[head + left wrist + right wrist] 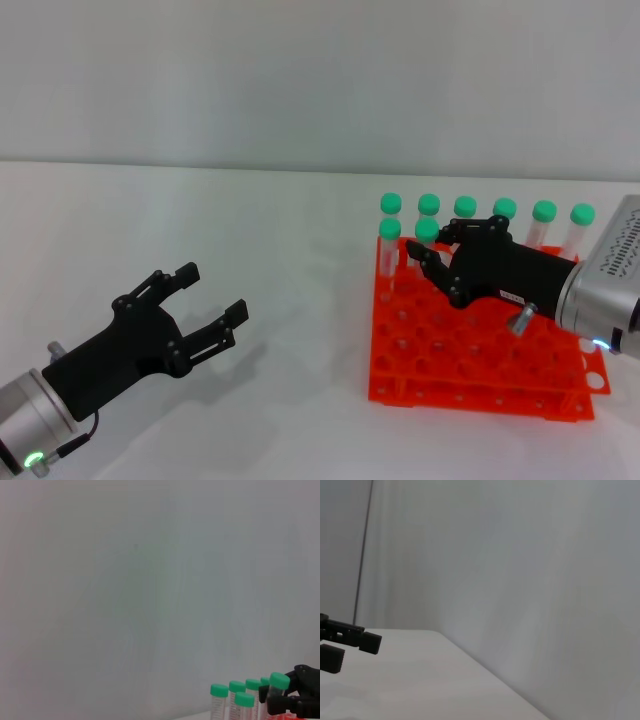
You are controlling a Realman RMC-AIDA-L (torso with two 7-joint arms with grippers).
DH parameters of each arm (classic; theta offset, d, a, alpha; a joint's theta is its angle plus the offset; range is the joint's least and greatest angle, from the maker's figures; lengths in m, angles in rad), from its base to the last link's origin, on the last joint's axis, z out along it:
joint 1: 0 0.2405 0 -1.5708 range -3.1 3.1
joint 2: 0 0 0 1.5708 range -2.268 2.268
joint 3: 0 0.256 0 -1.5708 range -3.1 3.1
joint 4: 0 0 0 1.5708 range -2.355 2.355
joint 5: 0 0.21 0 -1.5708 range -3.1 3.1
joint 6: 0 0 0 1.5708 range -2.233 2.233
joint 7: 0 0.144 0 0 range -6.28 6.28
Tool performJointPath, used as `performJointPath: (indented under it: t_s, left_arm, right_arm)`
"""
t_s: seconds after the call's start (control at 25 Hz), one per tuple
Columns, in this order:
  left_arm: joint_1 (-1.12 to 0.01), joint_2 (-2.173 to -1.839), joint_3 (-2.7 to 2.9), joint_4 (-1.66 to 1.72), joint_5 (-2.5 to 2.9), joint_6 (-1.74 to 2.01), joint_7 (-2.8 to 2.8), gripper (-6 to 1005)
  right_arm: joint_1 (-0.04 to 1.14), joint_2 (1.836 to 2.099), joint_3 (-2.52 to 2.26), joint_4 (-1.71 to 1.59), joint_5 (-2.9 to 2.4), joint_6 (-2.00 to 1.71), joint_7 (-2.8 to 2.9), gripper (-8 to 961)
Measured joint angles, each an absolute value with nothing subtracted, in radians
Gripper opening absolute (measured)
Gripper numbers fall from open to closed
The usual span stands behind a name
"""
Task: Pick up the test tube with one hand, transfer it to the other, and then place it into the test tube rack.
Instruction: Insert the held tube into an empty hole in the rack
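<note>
The orange test tube rack [480,388] stands at the right of the table. My right gripper [428,246], blocky and black with a white label, reaches over its rear left part. Its fingers open around a green-capped test tube [427,229] that stands upright at the rack's second row. The left wrist view shows that tube [278,681] beside the right gripper's fingers [296,700], its cap a little above its neighbours. My left gripper [212,295] is open and empty, low over the table at the left, far from the rack.
Several other green-capped tubes [505,208] stand in the rack's back row, and one [390,229] stands next to the tube being let go. The left gripper's fingers [350,634] show far off in the right wrist view. A pale wall rises behind the table.
</note>
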State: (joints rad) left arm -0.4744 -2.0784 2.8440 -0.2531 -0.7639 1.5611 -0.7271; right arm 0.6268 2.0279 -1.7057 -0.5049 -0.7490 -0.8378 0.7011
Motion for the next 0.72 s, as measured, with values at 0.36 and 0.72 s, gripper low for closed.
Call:
performJointPath:
  t_s: [0.36,0.72]
  left_arm:
    - [-0.47,-2.08,2.844,-0.253,-0.764,1.56,-0.727,888]
    - [-0.465,-2.082,2.843,-0.253,-0.771,1.56,-0.718,888]
  right_arm:
    - [0.618,2.028,-1.704,-0.511,-0.746,-0.846,0.701,339]
    - [0.558,2.019,-1.668,-0.563,-0.695,-0.91,0.69,566]
